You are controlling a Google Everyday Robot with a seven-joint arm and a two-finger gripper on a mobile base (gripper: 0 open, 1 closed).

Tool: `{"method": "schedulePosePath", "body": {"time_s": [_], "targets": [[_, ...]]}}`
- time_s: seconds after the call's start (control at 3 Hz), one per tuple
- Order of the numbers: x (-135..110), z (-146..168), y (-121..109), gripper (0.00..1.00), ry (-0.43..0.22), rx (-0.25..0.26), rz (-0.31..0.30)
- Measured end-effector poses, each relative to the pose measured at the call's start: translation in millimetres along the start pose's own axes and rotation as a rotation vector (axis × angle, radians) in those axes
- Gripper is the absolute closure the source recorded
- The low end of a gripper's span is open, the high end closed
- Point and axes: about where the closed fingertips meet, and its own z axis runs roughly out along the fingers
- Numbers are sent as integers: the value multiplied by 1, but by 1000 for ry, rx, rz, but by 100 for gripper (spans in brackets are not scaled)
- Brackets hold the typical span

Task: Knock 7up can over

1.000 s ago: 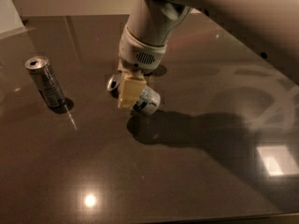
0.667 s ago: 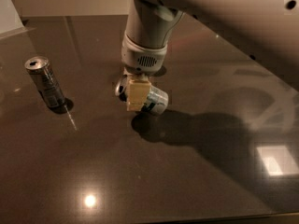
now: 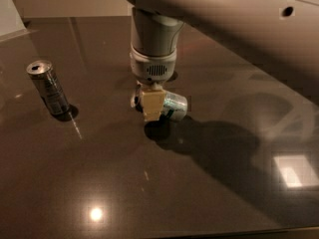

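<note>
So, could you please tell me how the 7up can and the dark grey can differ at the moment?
The 7up can is on its side; the dark grey can stands upright. The 7up can is pale silvery-green; the dark grey can carries a dark label. The 7up can is held in the gripper, partly hidden by it; the dark grey can stands apart at the left. Both are drink cans.

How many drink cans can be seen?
2. The 7up can is on its side at the centre, held in the gripper; the grey can stands upright at left. The arm may hide another.
</note>
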Motion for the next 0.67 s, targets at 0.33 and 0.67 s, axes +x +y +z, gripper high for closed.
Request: {"method": "schedulePosePath", "body": {"time_s": [0.33,0.67], "targets": [[6,6,2,59,54,-6,-14],[11,13,5,36,86,-18,-23]]}}
